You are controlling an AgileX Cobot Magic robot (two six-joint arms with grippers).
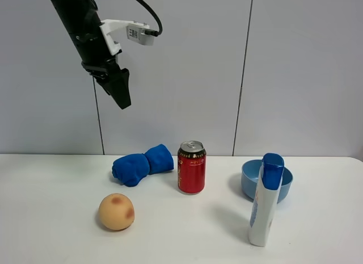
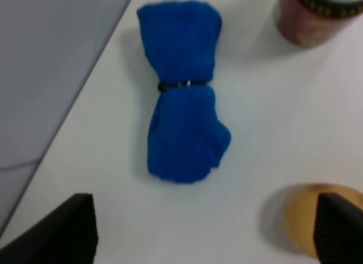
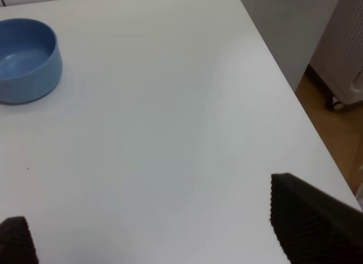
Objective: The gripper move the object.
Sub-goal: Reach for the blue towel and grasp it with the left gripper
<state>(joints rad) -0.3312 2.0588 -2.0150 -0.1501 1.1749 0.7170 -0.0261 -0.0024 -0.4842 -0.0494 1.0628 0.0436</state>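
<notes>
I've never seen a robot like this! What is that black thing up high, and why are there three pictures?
It is a robot arm ending in a gripper, a two-fingered claw, hanging high and holding nothing. One picture comes from a camera off the arms; the other two from cameras on each arm's wrist. The left wrist one looks down on the blue towel, between its open fingers. The right one sees the bowl. On the table also sit a red can, a bottle and a ball.

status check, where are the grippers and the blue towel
Left gripper high above table, fingers open, empty. Right gripper open, empty. Blue towel flat on table, untouched. Red can close beside it.
</notes>
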